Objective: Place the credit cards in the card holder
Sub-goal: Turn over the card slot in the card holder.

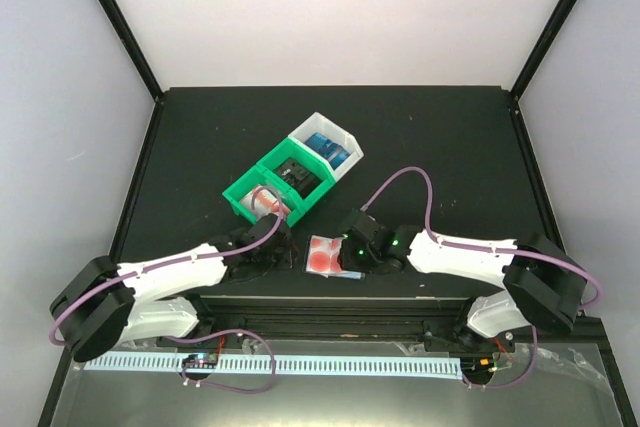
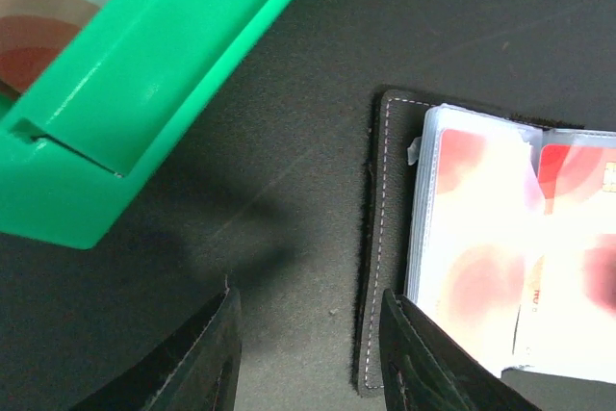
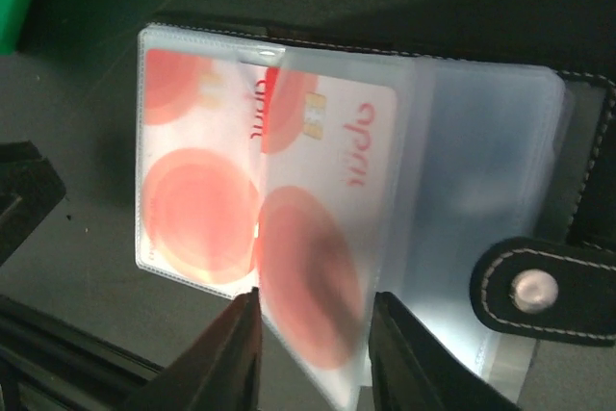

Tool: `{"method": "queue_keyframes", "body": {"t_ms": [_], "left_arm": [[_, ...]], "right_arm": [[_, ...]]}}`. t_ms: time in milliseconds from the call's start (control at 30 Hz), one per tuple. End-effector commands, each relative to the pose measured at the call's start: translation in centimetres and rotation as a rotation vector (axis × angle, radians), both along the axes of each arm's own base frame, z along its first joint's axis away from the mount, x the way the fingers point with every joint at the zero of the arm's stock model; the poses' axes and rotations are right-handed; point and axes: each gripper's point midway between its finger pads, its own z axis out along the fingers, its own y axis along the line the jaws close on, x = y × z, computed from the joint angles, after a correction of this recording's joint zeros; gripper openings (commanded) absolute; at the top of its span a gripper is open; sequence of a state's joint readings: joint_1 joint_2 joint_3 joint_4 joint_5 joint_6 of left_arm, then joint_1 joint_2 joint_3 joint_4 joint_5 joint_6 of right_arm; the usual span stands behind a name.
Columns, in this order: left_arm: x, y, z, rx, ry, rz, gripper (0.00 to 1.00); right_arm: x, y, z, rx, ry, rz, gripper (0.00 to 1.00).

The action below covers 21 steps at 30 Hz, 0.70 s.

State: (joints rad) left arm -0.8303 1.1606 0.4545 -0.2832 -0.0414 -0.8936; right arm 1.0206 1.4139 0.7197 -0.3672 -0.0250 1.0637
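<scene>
Top external view gives us the card holder [image 1: 325,255] lying open on the black worktop [image 1: 440,137], close to the front edge and between the two tools. The left tool [image 1: 264,250] sits just beside its left side and the right tool [image 1: 352,247] is at its right side. Behind them stand the joined green bin [image 1: 238,202] and white bin [image 1: 305,130]. Blue cards [image 1: 330,149] lie in the white one, and a red-and-white card [image 1: 262,201] lies in the nearest green compartment.

From the left wrist we see the left tool with its jaws moderately apart and only bare worktop between them, so it holds nothing. Its right finger [image 2: 423,363] overlaps the stitched black edge of the holder; we cannot tell whether it touches.

From the right wrist we see two sleeved cards [image 3: 197,190], red and white, tucked into clear leaves of the holder. Empty pale leaves and a snap strap [image 3: 539,288] lie to their right. The right tool has its jaws partly apart. The lower end of one card-bearing leaf shows in the gap, and the jaws do not appear to pinch it.
</scene>
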Motion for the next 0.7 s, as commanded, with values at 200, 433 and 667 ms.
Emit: {"method": "queue_keyframes", "body": {"t_ms": [200,433,667], "left_arm": [[0.0,-1.3,-1.0,-0.040,0.027,-0.028,0.42],[-0.1,-1.4,-1.4,-0.038,0.039,-0.039,0.42],[-0.2,-1.8,-1.6,-0.043,0.054,-0.052,0.42]], "right_arm": [[0.1,3.5,1.4,0.128,-0.018,0.096,0.45],[0.7,4.6,3.7,0.210,-0.086,0.124,0.48],[0.7,5.7,4.8,0.266,-0.114,0.166,0.54]]}}
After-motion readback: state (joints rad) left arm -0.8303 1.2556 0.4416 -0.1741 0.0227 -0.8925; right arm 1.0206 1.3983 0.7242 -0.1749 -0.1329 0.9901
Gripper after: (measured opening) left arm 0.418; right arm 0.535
